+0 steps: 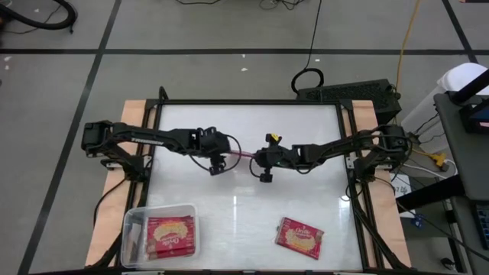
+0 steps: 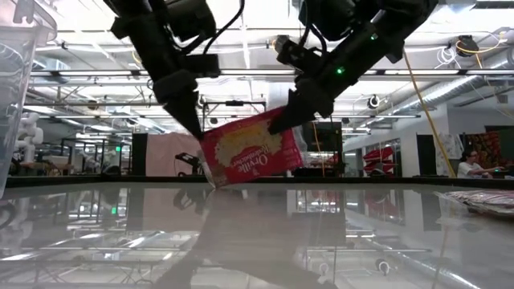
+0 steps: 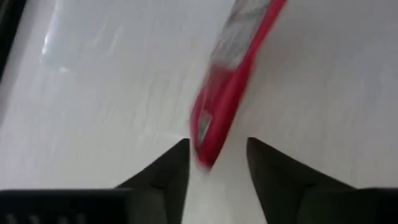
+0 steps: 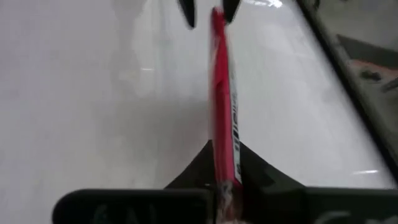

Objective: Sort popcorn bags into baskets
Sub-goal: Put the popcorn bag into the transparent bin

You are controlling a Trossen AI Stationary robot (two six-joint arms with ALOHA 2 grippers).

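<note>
Popcorn's flat red packet (image 2: 250,156) hangs mid-table, pinched in the right gripper (image 4: 224,163). Left gripper (image 3: 217,155) sits spread around its other edge, so a thin pinch might slip.

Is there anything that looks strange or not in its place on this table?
One popcorn bag hangs tilted in the air at mid-table, the right gripper shut on one end, the open left gripper straddling the other.

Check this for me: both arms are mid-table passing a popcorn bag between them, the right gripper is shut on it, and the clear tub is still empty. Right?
One thing is wrong: the tub is not empty. The high view shows a popcorn bag lying in it. The rest stands: mid-table, the right gripper is shut on the passed bag, with the left gripper open around its other edge.
</note>
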